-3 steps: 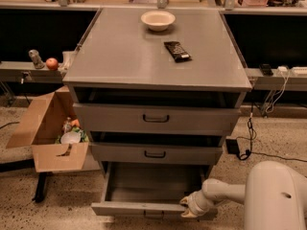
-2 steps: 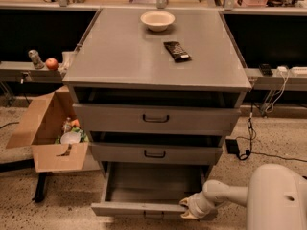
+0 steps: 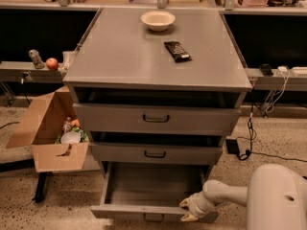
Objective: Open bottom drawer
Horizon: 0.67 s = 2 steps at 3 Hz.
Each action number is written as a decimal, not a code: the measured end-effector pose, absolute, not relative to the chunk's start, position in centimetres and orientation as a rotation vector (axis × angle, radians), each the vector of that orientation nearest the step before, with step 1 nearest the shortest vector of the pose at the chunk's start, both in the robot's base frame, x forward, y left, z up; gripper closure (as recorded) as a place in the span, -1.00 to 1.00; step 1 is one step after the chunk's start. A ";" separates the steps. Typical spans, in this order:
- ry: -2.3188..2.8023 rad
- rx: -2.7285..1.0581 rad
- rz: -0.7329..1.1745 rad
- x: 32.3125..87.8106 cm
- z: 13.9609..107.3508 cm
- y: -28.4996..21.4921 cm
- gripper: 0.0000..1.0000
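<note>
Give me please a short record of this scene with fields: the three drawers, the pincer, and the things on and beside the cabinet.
bottom drawer: pulled far out, its inside in view
middle drawer: far less out than the bottom one
top drawer: far less out than the bottom one
pincer: at the right end of the bottom drawer's front edge
cabinet top: a bowl and a dark packet
floor, left: open cardboard box

The end effector (image 3: 191, 210) (at the front right corner of the bottom drawer (image 3: 134, 211)) has slipped slightly lower and leftward.
</note>
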State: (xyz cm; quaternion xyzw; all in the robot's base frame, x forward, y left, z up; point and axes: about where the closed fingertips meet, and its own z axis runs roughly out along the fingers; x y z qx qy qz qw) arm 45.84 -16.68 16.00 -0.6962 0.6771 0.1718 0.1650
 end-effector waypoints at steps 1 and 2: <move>1.929 -1.984 0.490 45.8 16.0 -16.7 -0.90; 1.929 -1.984 0.490 45.8 16.0 -16.7 -1.00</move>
